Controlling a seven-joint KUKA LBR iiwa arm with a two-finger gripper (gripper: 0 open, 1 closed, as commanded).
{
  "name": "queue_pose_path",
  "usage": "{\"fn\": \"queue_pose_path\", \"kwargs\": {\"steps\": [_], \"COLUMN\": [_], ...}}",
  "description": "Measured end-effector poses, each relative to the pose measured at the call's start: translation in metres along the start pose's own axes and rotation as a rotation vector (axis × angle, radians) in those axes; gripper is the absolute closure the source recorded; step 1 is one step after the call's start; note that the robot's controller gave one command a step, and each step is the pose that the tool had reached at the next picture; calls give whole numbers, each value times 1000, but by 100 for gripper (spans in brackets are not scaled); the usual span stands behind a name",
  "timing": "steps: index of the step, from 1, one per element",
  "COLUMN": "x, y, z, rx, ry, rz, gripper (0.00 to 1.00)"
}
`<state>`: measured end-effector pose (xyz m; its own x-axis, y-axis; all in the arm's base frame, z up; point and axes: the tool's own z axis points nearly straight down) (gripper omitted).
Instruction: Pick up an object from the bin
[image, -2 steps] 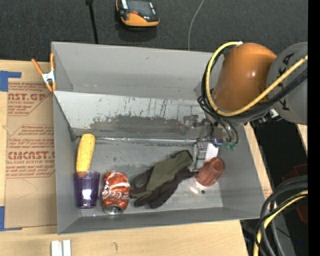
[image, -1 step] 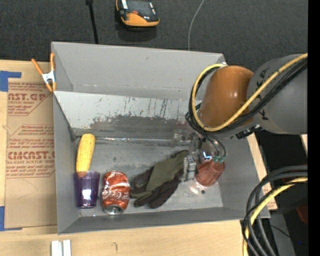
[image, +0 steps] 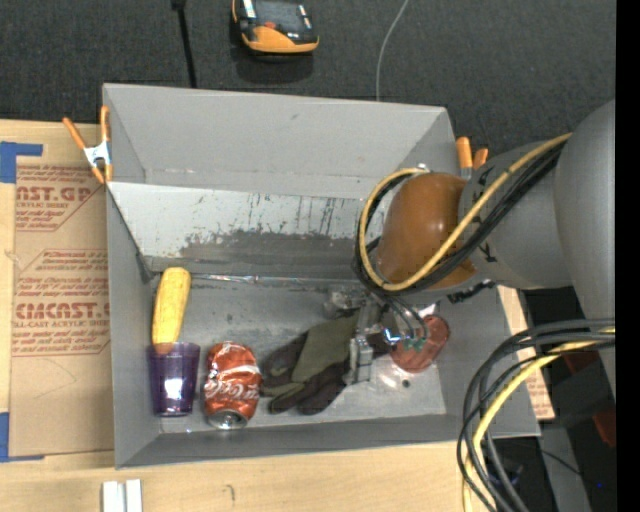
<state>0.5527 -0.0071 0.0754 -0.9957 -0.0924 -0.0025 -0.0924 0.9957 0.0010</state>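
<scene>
The end effector (image: 362, 352) sits at the lower right of the bin (image: 250, 180), over the right edge of a dark glove (image: 305, 368), and I cannot tell whether it is apart or together. A crushed can (image: 232, 385), purple cup (image: 174, 378) and corn cob (image: 171, 305) lie at lower left.

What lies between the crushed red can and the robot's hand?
In the camera view, a dark glove lies between the can and the hand.
</scene>
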Motion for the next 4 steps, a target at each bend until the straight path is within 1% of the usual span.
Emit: {"fn": "queue_pose_path", "kwargs": {"steps": [1,2,3,4], "x": [-21,-11,-27,-27], "y": [8,4,23,23], "z": [-60,-39,4,4], "rx": [1,0,1,1], "ry": [5,-6,-2,-2], "rz": [-4,-2,-136,-136], "gripper": [0,0,100,100]}}
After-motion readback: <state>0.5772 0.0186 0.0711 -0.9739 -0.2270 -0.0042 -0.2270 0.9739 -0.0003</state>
